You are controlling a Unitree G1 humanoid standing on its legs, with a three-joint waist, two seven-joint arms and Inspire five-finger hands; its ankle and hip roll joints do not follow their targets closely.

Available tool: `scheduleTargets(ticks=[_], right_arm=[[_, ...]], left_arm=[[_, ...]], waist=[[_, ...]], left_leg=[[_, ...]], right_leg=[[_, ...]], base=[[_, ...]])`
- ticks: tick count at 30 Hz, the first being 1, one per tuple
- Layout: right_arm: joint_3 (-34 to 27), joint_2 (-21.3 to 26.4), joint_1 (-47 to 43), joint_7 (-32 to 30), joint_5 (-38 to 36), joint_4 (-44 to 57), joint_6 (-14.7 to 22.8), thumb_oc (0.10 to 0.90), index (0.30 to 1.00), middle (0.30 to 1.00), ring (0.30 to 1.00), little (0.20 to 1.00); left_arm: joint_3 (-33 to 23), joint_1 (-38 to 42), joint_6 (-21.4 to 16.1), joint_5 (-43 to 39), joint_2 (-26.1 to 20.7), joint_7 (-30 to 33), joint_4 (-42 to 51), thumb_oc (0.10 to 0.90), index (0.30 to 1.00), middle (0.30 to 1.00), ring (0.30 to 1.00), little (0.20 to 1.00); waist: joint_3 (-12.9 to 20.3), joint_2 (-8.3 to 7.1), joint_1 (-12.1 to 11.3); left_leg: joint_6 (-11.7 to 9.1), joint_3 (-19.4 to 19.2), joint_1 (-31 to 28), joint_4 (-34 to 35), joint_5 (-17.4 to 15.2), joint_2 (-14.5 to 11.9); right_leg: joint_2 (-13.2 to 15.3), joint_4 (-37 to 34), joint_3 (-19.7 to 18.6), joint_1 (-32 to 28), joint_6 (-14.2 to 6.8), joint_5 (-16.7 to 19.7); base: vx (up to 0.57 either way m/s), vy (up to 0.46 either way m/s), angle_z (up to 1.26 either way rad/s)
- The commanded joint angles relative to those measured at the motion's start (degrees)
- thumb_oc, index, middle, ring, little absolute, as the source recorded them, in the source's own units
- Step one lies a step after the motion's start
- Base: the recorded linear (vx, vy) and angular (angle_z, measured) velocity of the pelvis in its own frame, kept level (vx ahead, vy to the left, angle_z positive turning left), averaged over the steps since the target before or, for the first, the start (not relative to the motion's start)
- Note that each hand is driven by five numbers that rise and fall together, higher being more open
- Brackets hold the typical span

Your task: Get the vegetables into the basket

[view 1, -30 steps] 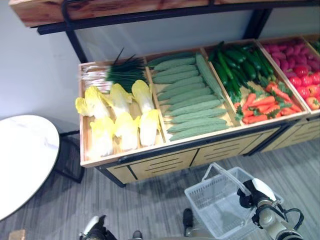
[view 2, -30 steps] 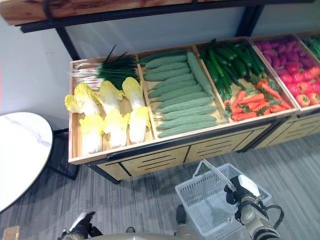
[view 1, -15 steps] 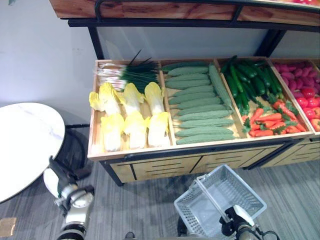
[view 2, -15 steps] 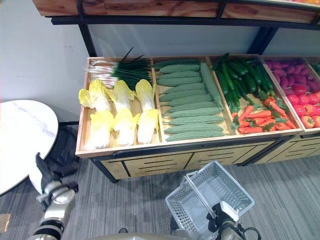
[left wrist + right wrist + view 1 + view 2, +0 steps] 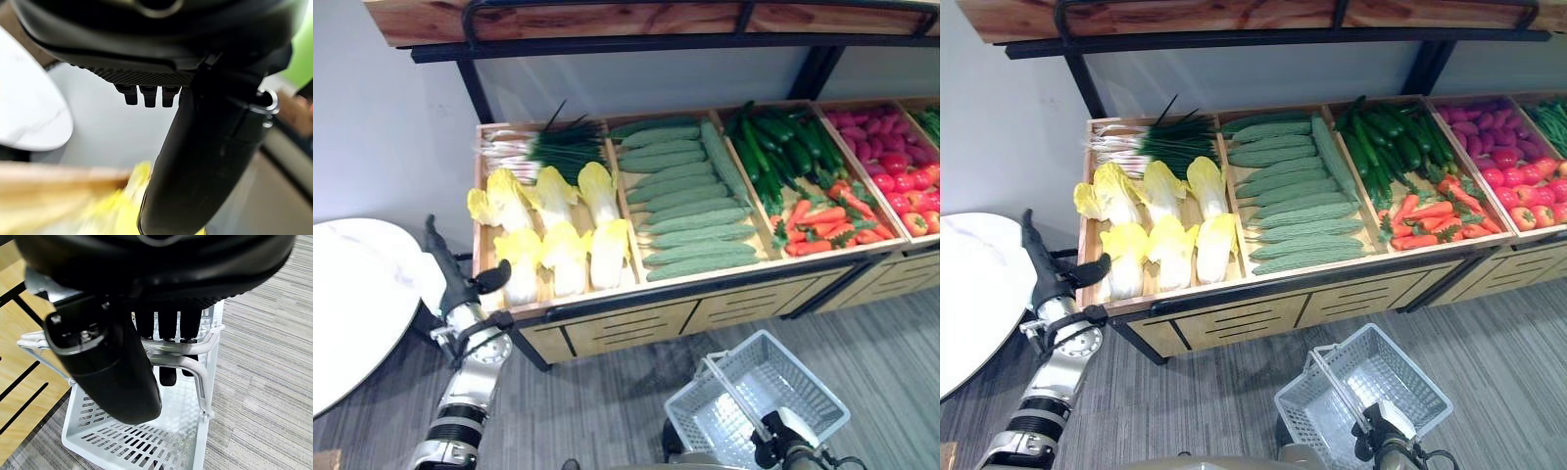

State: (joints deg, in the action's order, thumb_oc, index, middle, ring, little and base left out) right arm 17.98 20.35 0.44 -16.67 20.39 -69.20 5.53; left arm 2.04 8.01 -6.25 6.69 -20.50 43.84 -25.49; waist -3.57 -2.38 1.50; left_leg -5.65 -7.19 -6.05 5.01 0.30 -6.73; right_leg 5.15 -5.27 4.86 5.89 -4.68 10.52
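Down by the floor, lower right, the right hand (image 5: 1378,443) has its fingers (image 5: 167,335) curled round the handle (image 5: 182,363) of the white basket (image 5: 808,399), so the basket hangs carried, w/ nothing in it yet. Veg still all on the wooden stand (image 5: 607,328): yellow cabbages (image 5: 563,250) front-left w/ green onions (image 5: 533,147) behind, pale green gourds (image 5: 690,211) in the next bin, dark cucumbers (image 5: 783,142) and carrots (image 5: 822,220) further right, red produce (image 5: 901,166) at the far right.

Left hand (image 5: 460,279) is raised at the stand's left end, just beside the front corner of the cabbage bin, fingers straight & spread, thumb (image 5: 492,277) out toward the cabbages, holding nothing. A round white desk (image 5: 357,313) sits just to its left.

Step in hand, as I read it: the reach for the first veg, prob. a cabbage since that's nearest. Next move needs the left hand up over the bin's edge, fingers closing round one cabbage, then a carry across to the basket. Long way over, so the basket may need bringing closer. Cabbage is leafy, so the grip could slip.
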Motion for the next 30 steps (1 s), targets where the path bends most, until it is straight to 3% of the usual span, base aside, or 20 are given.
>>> scheduleTargets(ticks=[1, 6, 14, 24, 30], right_arm=[[2.2, 2.0, -2.1, -1.7, 0.7, 0.0, 1.2, 0.4, 0.3, 0.3, 0.3, 0.3], [2.5, 1.9, -2.5, -2.3, 0.7, 0.5, 1.0, 0.4, 0.3, 0.3, 0.3, 0.3], [3.1, 1.8, -2.0, -2.6, 1.6, 1.0, 0.6, 0.4, 0.3, 0.3, 0.3, 0.3], [3.0, 1.6, -1.4, -3.0, 1.8, 0.1, 0.2, 0.4, 0.3, 0.3, 0.3, 0.3], [3.3, 1.6, -1.7, -2.8, 1.9, 0.1, -0.3, 0.4, 0.3, 0.3, 0.3, 0.3]], left_arm=[[1.1, 7.1, -3.1, 2.7, -4.9, -0.8, -0.3, 0.9, 1.0, 1.0, 1.0, 1.0], [3.6, 7.6, -2.0, 2.1, -3.7, -2.8, -5.4, 0.9, 1.0, 1.0, 1.0, 1.0], [2.1, 8.8, -1.4, -3.1, -1.0, -1.4, -13.5, 0.9, 1.0, 1.0, 1.0, 1.0], [0.9, 8.2, -0.9, -4.6, -0.5, -0.5, -14.8, 0.9, 1.0, 1.0, 1.0, 1.0], [-1.7, 9.5, -0.7, -10.7, 0.5, -0.4, -16.9, 0.9, 1.0, 1.0, 1.0, 1.0]], waist=[[2.6, -2.7, 0.8], [2.7, -2.7, 1.5], [3.0, -2.88, 2.3], [3.0, -3.14, 2.2], [2.9, -3.19, 2.3]], left_leg=[[0.5, 1.1, 3.1, 0.0, -1.0, 0.8], [0.4, 0.1, 3.0, 0.0, -1.0, 0.5], [0.1, -1.0, 3.0, 0.0, -0.9, -0.2], [-0.2, -1.2, 2.9, 0.0, -0.8, -0.6], [-0.2, -1.3, 2.8, 0.0, -0.7, -0.7]], right_leg=[[4.3, 0.3, 0.0, -2.4, -5.3, -2.5], [3.9, 0.3, -0.8, -1.8, -5.4, -2.4], [3.3, 0.3, -1.5, -1.4, -5.2, -2.6], [2.8, 0.3, -1.5, -1.5, -5.1, -2.8], [2.7, 0.3, -1.4, -1.6, -5.1, -2.9]], base=[[0.0, -0.005, -0.13], [0.01, -0.012, -0.12], [0.01, -0.015, -0.05], [0.01, -0.008, -0.02], [0.0, 0.0, 0.0]])
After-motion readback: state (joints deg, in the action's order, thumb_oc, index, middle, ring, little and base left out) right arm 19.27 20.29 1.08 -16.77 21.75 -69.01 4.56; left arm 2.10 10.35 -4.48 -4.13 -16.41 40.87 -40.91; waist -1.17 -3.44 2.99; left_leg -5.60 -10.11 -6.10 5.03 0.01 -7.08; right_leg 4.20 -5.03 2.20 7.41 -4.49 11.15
